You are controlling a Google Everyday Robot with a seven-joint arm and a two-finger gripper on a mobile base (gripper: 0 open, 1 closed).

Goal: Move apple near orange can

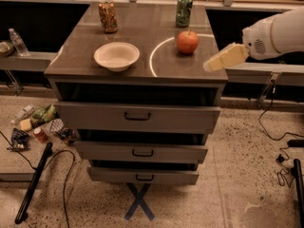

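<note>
The red-orange apple (188, 42) sits on the right part of the grey cabinet top (142, 23), in front of a green can (184, 10). The orange can (108, 16) stands upright at the back left of the top. My gripper (211, 64) comes in from the right on a white arm, its yellowish fingertip at the cabinet's right front corner, right of the apple and a little nearer the front, apart from it. It holds nothing that I can see.
A white bowl (117, 56) sits on the left front of the top. The cabinet's three drawers (137, 117) stand slightly open. Snack bags and a small bottle (38, 125) lie on the floor to the left, with cables on both sides.
</note>
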